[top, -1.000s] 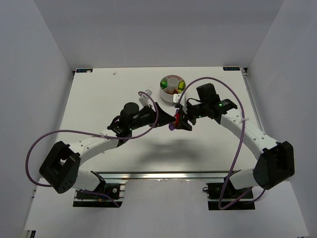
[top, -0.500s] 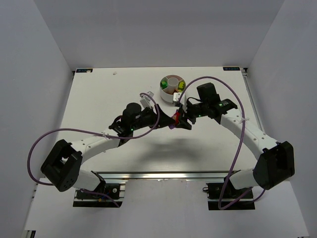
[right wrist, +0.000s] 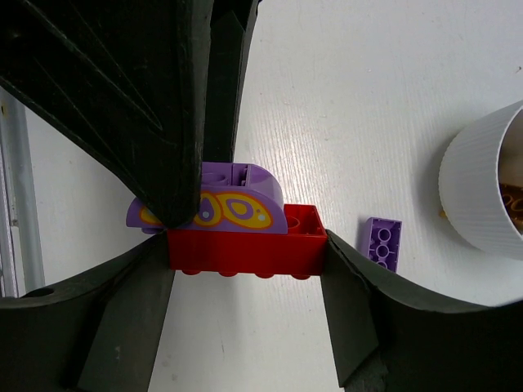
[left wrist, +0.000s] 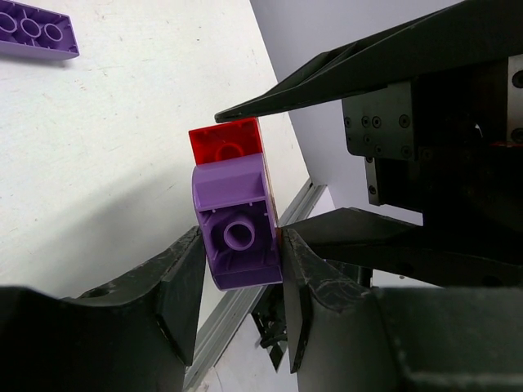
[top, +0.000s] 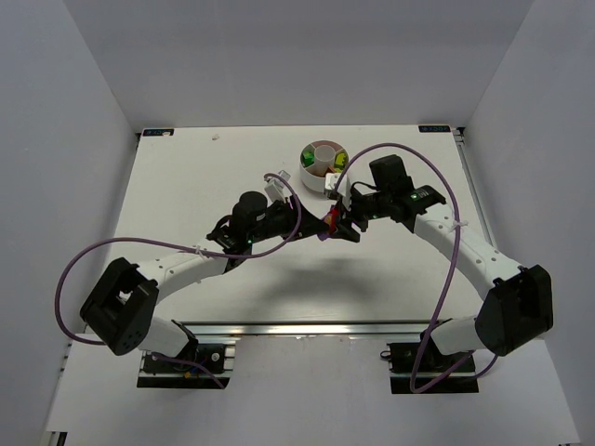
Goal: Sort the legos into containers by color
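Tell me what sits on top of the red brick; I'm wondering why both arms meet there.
A purple curved brick with a yellow print sits on the red brick, pinched by the left gripper. One of its fingers covers part of it, and the joining studs are hidden.

No legible text, brand, number or sign found. Too small to read: corner tags (top: 158, 132) on table (top: 186, 177) at 11 and 1 o'clock. Yellow print on purple brick (right wrist: 237, 211): pattern only.
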